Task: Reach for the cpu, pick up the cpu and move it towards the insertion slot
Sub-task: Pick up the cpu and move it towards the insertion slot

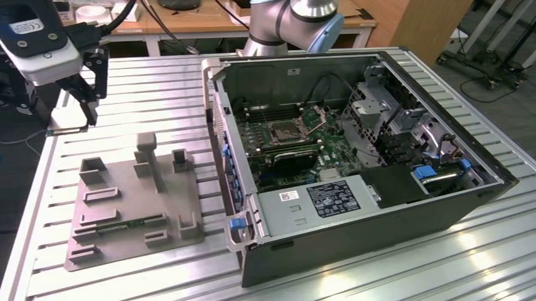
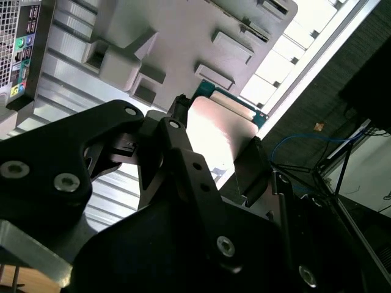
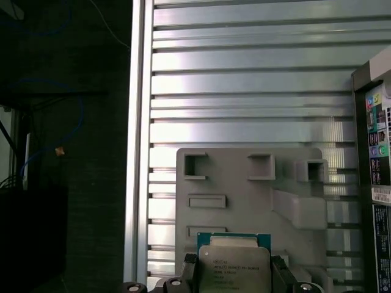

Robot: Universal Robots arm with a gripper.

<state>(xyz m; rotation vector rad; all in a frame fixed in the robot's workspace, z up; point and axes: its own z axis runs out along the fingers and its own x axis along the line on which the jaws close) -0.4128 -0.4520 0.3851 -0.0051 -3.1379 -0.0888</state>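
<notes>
ribbed aluminium worktop [image 1: 125, 81], wooden desk [image 1: 197, 24] and cables behind it. open pc case [image 1: 360, 235] toward the exterior view's right, side panel off, guts showing. grey plastic fixture [image 1: 134, 188] flat on the slats toward the exterior view's left, just beside the case.

pincer [image 1: 70, 124] up at the far corner on the exterior view's left, hanging clear above the worktop, past the fixture's far edge. clamped shut on the cpu [image 3: 233, 270]. in the first wrist view, a black finger [image 3: 189, 268] pressed to each side edge of the chip, silvery lid facing the camera, green rim peeking out along one edge. same deal in the second wrist view: pale chip face gripped between dark fingertips, fixture well apart behind it. so cpu off the fixture and up in the air, over the worktop's far corner.

insertion slot [image 1: 280, 132] inside the case on the green motherboard [image 1: 327, 157]. square metal frame, dark centre, hinged plate [image 1: 317, 116] flipped up beside it. well apart from pincer and cpu, case wall in between.

also around: narrow green memory stick [image 1: 125, 226] lying in a recess near the fixture's near edge, grey box with black label [image 1: 335, 199] at the near end of the case, grey arm joint [image 1: 293, 22] behind the case.
</notes>
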